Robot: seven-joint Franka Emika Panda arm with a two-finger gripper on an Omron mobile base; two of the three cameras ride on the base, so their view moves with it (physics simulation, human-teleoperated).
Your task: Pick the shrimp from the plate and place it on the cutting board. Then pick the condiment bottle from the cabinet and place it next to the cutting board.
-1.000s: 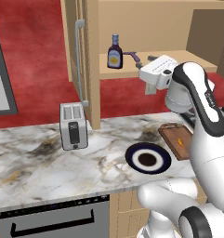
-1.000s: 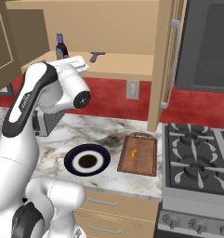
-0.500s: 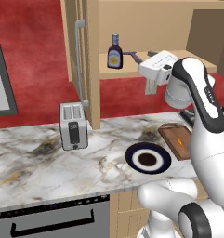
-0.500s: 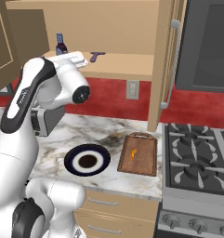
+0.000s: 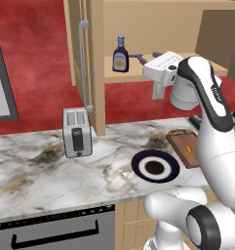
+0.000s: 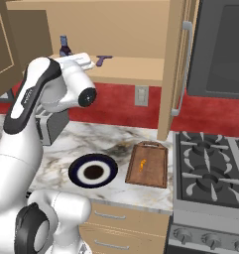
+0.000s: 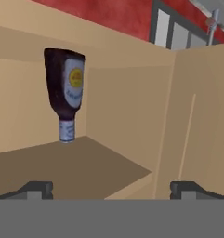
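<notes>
Claw [image 7: 111, 188] wide open, empty-handed

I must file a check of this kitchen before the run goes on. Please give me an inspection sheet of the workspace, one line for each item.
Surface: marble counter, veined.
Job's things: shrimp lies on the cutting board; plate bare beside it; condiment bottle stands upright on the shelf of the open cabinet.
Clutter: toaster on the counter; purple utensil on the shelf, apart from the bottle.
Grippers: pincer open, at shelf height, aimed at the bottle, not touching it; the hand view sees the bottle inverted.
Cables: nothing seen.
Surroundings: red wall, wall outlet, stove right of the board, oven door below the counter.
</notes>
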